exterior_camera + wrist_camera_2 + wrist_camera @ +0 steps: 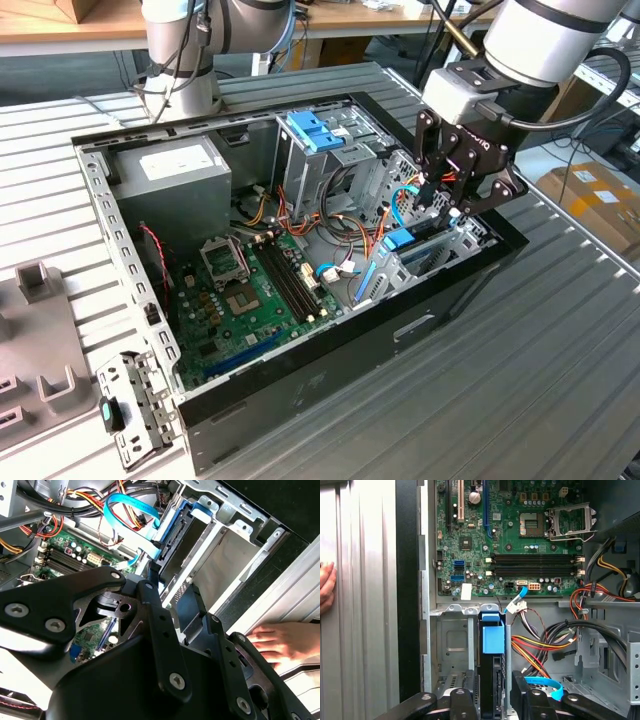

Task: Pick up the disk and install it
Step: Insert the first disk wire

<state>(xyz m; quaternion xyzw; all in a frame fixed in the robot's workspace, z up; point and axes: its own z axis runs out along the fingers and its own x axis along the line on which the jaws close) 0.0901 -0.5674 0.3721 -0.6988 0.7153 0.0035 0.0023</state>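
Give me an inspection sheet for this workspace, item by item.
Surface: ribbed metal table with an open computer case on it.
Job's things: the disk stands on edge in the drive bay.
Clutter: grey fixture and metal bracket beside the case.
Grippers: gripper partly open at the disk.
Cables: light-blue data cable and coloured power wires inside the case.
Surroundings: a person's hand beside the case; cardboard box beyond.
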